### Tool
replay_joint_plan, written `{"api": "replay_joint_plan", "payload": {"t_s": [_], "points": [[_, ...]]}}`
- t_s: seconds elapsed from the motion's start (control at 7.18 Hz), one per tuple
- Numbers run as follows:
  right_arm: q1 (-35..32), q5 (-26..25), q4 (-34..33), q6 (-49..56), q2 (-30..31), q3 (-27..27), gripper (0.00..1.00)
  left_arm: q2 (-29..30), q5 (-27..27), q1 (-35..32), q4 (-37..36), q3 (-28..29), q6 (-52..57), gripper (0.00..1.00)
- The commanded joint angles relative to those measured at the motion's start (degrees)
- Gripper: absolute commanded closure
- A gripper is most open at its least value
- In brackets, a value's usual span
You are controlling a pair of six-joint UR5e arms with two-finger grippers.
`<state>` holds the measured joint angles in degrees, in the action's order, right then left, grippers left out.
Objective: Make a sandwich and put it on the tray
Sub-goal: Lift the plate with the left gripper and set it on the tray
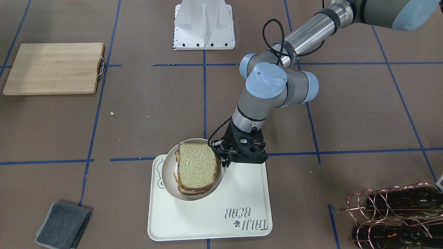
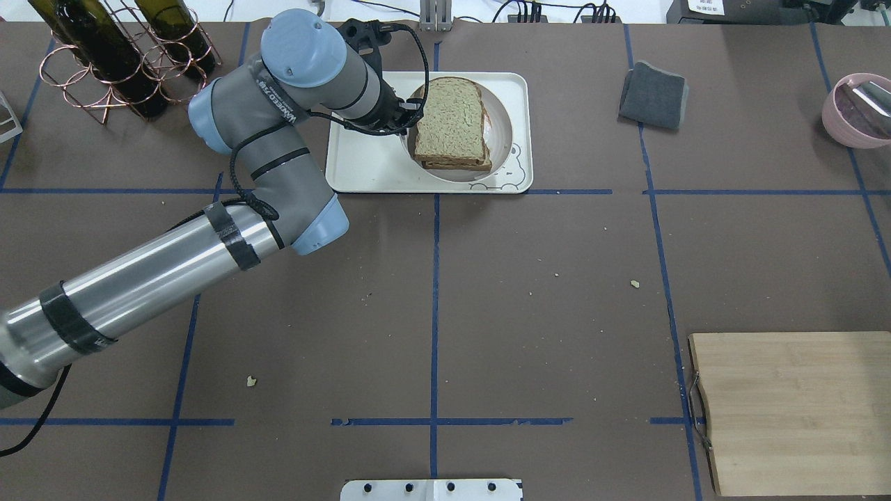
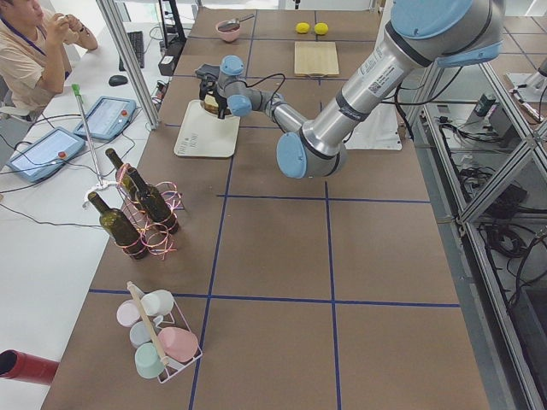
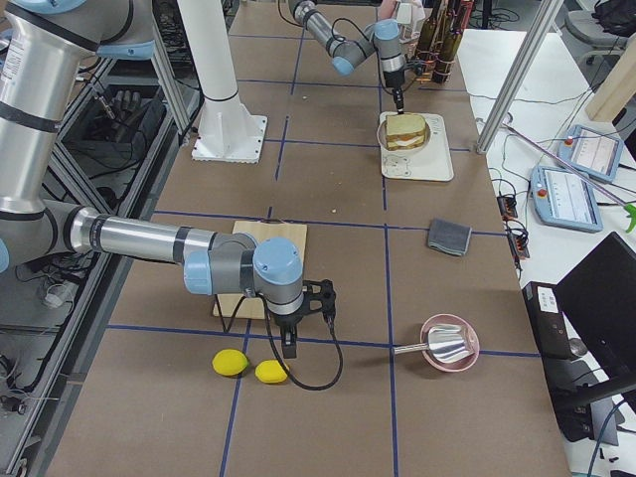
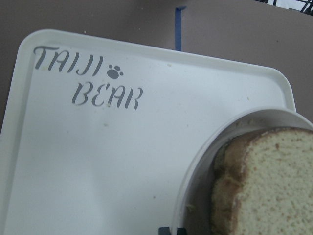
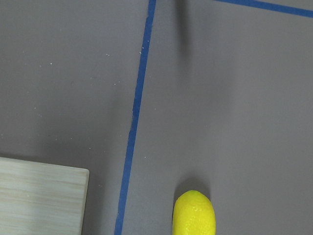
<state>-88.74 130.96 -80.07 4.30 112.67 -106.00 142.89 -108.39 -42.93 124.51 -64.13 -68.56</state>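
The sandwich (image 1: 196, 167), speckled brown-crusted bread, lies on a white plate (image 1: 168, 173) over the cream "TAIJI BEAR" tray (image 1: 214, 214). In the overhead view the sandwich (image 2: 451, 122) and plate (image 2: 501, 125) sit on the tray's right half (image 2: 362, 167). My left gripper (image 1: 223, 160) is at the plate's rim and looks shut on it. The left wrist view shows the sandwich (image 5: 274, 186), the plate rim (image 5: 205, 161) and the tray (image 5: 98, 156). The egg is hidden. My right gripper (image 4: 288, 348) hangs far off above the table by two lemons; it is open.
A wooden cutting board (image 2: 793, 410) lies at the near right. A grey cloth (image 2: 653, 95) lies right of the tray, and a pink bowl (image 2: 856, 108) is at the far right. A wine rack (image 2: 118, 56) stands left of the tray. A lemon (image 6: 194, 213) is under the right wrist.
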Motion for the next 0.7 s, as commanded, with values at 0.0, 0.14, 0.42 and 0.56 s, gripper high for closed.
{"api": "replay_joint_plan", "payload": {"t_s": [0.0,0.14,0.42,0.56], "points": [[-0.03,0.00,0.00,0.01,0.00,0.35,0.00,1.96,0.45,-0.67,4.59,7.69,0.97,1.00],[-0.03,0.00,0.00,0.10,0.00,0.53,0.00,1.96,1.07,-0.58,4.69,8.40,0.97,1.00],[-0.03,0.09,0.00,0.01,0.35,0.62,0.00,1.52,1.34,-0.58,4.60,8.06,10.13,0.01],[-0.12,0.09,0.00,0.10,0.44,0.62,0.00,0.99,1.34,-0.75,4.34,6.66,10.90,0.00]]}}
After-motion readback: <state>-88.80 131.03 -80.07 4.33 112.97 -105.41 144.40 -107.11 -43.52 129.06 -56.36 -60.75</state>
